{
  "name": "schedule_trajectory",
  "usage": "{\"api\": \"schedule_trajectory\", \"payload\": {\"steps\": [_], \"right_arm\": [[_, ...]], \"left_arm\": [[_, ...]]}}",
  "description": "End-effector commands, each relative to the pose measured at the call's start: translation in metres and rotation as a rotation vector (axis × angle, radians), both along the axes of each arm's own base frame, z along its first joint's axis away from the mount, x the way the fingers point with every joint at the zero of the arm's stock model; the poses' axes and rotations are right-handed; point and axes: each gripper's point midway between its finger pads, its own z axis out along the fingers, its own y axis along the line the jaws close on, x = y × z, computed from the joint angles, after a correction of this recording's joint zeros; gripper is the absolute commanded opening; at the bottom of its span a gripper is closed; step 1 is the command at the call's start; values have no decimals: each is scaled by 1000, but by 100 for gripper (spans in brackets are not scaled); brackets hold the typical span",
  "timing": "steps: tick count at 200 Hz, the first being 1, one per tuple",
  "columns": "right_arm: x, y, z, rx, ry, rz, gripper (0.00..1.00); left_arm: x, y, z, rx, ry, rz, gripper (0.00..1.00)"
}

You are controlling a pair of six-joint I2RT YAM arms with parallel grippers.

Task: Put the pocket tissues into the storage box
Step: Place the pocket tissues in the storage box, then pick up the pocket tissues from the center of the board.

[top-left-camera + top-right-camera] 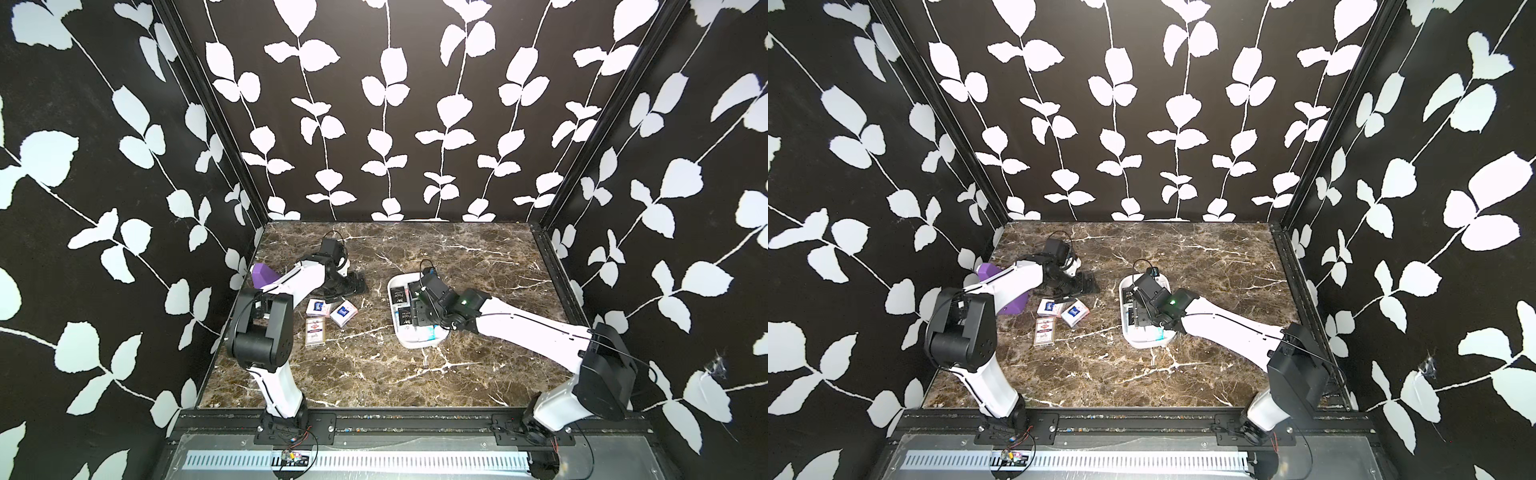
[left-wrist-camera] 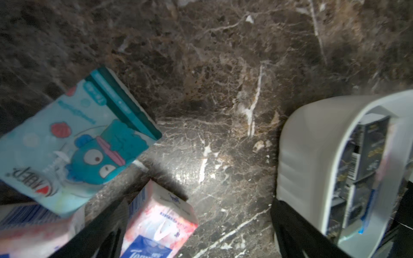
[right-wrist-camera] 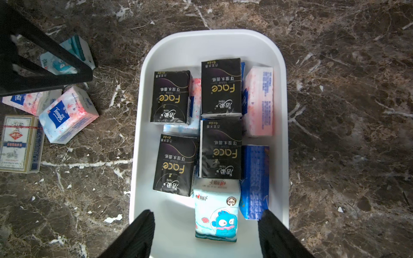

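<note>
Pocket tissues (image 3: pixel 220 89): most lying flat inside storage box (image 3: pixel 178 49), black ones on top; teal pack (image 2: pixel 73 143) and two pink-blue packs (image 3: pixel 67 116) loose on marble table (image 3: pixel 335 134) beside it. Left gripper (image 2: pixel 201 214) low beside loose packs, jaws spread wide. Right gripper (image 3: pixel 206 216) above box, jaws apart, nothing held.

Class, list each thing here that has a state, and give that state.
Box: on table, partly filled.
Black packs: four, flat in box.
Teal pack: lying loose in box.
Second teal pack: on table.
Tempo packs: two, on table, outside box.
Left gripper: open, empty.
Right gripper: open, over box.
</note>
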Motion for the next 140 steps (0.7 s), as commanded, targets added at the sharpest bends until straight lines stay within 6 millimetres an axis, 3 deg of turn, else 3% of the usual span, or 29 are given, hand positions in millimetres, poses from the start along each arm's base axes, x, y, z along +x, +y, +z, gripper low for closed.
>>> {"api": "schedule_trajectory", "payload": {"steps": [1,88,112,140], "right_arm": [[6,2,14,12,-21,-3,75],[6,2,8,27,-15,-6,75],[6,1,9,22,-15,-1,75],[5,-1,10,19,-17,1,75]], "left_arm": [[-7,11,-3,62,28,-31,96],[-68,7,-16,3,121,76,97],[-75,5,-16,-4,128,95,97],[-68,11,-17,57,117,94,97]]}}
